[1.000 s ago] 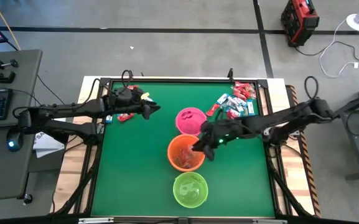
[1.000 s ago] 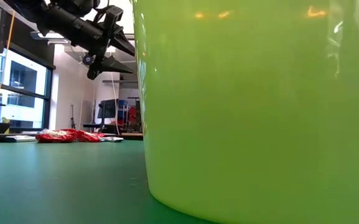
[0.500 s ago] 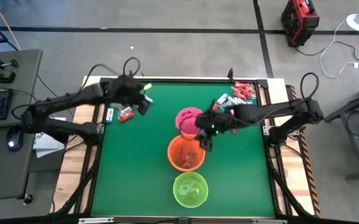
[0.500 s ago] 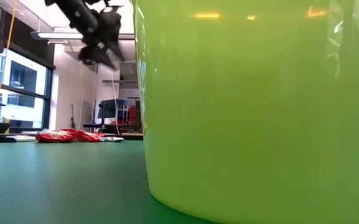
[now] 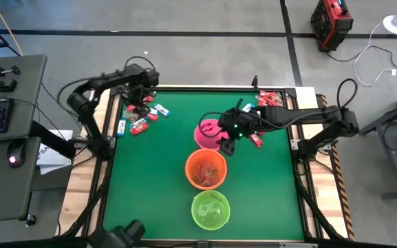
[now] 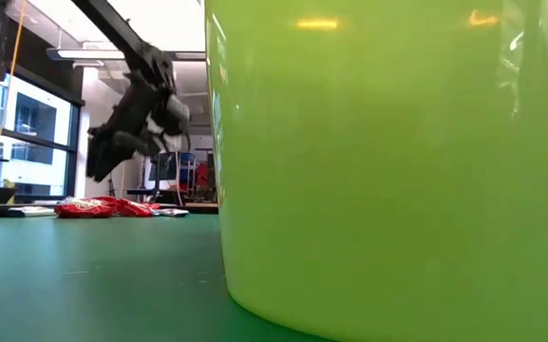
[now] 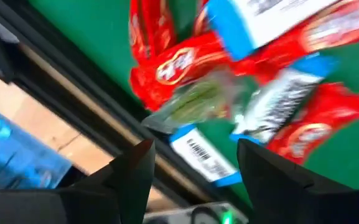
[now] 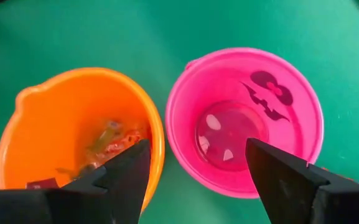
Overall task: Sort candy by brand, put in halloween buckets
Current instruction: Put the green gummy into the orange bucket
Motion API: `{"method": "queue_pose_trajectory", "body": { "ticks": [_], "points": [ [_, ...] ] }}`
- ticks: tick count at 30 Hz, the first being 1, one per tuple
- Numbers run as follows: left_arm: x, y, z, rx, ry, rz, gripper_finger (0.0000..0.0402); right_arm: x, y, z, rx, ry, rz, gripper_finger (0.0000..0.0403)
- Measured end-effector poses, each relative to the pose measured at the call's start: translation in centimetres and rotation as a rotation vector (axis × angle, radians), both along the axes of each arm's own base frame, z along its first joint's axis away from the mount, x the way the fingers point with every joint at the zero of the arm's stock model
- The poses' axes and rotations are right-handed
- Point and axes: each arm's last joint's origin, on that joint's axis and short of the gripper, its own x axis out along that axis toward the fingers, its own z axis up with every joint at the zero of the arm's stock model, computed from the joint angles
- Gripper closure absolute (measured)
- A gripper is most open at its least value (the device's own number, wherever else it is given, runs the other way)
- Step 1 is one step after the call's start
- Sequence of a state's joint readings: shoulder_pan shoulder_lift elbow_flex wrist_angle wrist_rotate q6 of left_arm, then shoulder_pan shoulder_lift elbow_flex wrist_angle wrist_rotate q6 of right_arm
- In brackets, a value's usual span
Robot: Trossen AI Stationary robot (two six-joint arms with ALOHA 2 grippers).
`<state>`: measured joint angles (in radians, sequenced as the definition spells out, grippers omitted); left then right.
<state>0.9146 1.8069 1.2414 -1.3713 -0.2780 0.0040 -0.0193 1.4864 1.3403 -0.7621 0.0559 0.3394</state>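
Three halloween buckets stand in a row at mid-table: pink [image 5: 208,133], orange [image 5: 205,169] and lime green [image 5: 210,209]. Candy in red and blue-and-white wrappers lies in a pile [image 5: 142,118] at the far left and another [image 5: 265,102] at the far right. My left gripper [image 5: 142,106] hangs open, pointing down over the left pile [image 7: 229,68], touching nothing. My right gripper [image 5: 226,146] is open and empty above the gap between the orange bucket [image 8: 73,130], which holds candy, and the pink bucket [image 8: 244,118].
The table's dark frame rail [image 7: 73,106] runs close beside the left candy pile. In the low view the green bucket [image 6: 387,161] fills most of the picture. Bare green mat [image 5: 143,186] lies left of the buckets and to their right [image 5: 267,186].
My left gripper has swung left and down and tipped from level to pointing down over the left candy pile. My right gripper has drawn from over the orange bucket toward the far edge, now beside the pink bucket.
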Motion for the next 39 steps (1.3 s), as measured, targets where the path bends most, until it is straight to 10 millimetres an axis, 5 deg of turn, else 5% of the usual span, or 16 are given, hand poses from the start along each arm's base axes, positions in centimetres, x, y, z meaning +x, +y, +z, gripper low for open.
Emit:
{"method": "queue_pose_trajectory", "body": {
  "ticks": [8, 25, 32, 39],
  "points": [
    [0.0, 0.9, -3.1, -0.110, 0.082, 0.004, 0.0186, 0.0, 0.0, 0.0, 0.000, 0.001, 0.000, 0.0146],
    [-0.3, 1.9, -5.6, -0.139, 0.122, -0.016, 0.0240, 0.0, 1.0, -0.1, -0.003, 0.006, 0.038, 0.0146],
    [-0.4, 1.7, -5.0, -0.155, 0.122, -0.052, 0.0383, 0.0, 1.6, -0.1, -0.018, 0.005, 0.045, 0.0146],
    [-0.8, 1.2, -1.1, -0.063, 0.043, -0.083, 0.0400, 0.0, 1.6, -0.1, -0.020, 0.006, 0.045, 0.0146]
  ]
}}
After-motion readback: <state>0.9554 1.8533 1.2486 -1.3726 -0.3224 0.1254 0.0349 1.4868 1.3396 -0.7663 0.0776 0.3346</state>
